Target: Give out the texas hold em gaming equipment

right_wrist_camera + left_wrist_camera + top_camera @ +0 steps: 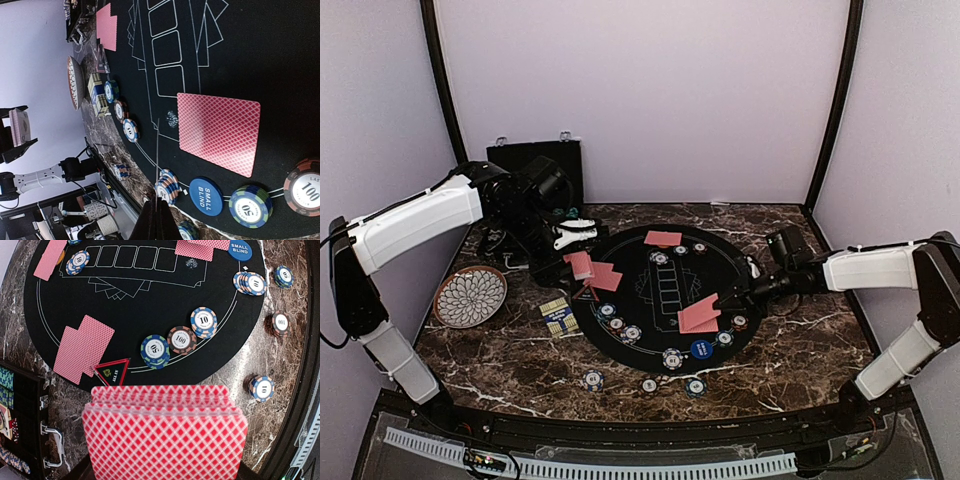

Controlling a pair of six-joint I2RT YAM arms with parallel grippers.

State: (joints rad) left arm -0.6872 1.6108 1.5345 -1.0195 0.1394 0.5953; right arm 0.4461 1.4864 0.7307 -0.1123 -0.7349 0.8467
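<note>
My left gripper (574,238) hovers over the left edge of the round black mat (665,290), shut on a deck of red-backed cards (165,435) that hides its fingers in the left wrist view. Two dealt cards (82,352) lie just beyond the deck, beside a triangular ALL IN marker (112,372). My right gripper (161,207) is shut on a single card (157,160), seen edge-on, low over the mat's right side (720,298). Another card (220,132) lies flat there. Striped chips (155,350) and a blue SMALL BLIND button (207,196) line the mat's near rim.
An open black case (535,160) stands at the back left, with its tray of chips (7,385) under my left arm. A petal-patterned plate (470,296) and a small yellow-and-blue box (558,316) sit left of the mat. Three chip stacks (649,385) rest on the marble near the front edge.
</note>
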